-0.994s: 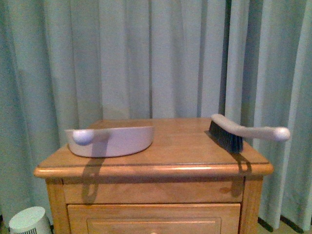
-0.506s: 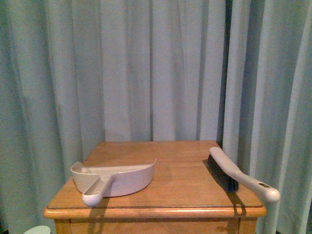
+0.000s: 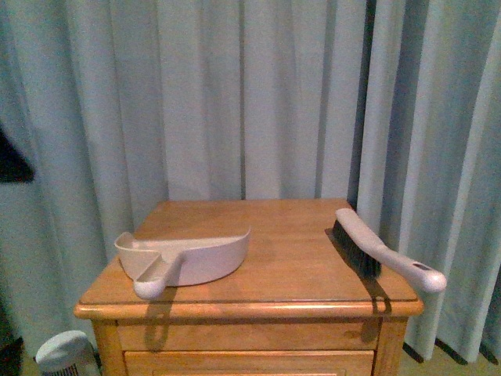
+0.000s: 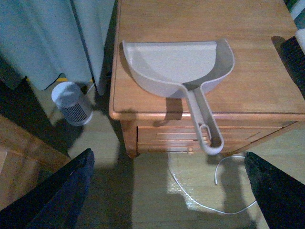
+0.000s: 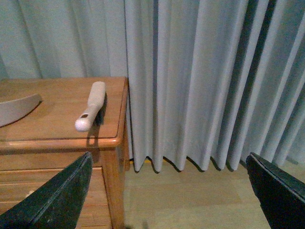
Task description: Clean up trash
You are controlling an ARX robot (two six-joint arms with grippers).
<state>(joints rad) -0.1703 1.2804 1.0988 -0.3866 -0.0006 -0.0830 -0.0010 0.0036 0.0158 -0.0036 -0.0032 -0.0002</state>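
Dustpan point(image 3: 200, 258) and brush point(image 3: 368, 247) on a wooden table point(image 3: 282, 235).
From the front we see the dustpan at left, handle overhanging the near edge, the brush well apart at right. In our left wrist view the left gripper point(image 4: 167, 153) stands with fingers wide apart, holding nothing. In our right wrist view the right gripper point(image 5: 169, 155) gapes likewise, empty. We cannot tell where the trash lies.
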